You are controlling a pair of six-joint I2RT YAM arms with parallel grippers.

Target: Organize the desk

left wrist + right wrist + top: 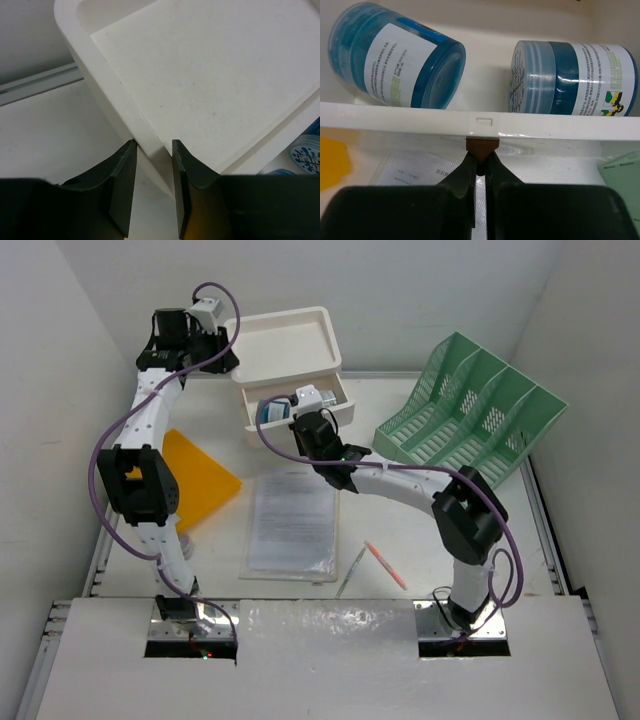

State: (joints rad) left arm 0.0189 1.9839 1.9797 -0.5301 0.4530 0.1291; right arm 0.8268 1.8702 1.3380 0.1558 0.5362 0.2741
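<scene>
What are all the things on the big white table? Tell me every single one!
desk: one, white, under everything
drawer box: one, white, far middle, one drawer open
jars: two, blue, lying in the open drawer
file rack: one, green, far right
folder: one, orange, left
paper: one, white in a clear sleeve, middle
pens: two, one orange, one greyish, near middle
left gripper: one, black, fingers either side of the box's corner
right gripper: one, black, pinching the drawer's brown handle
</scene>
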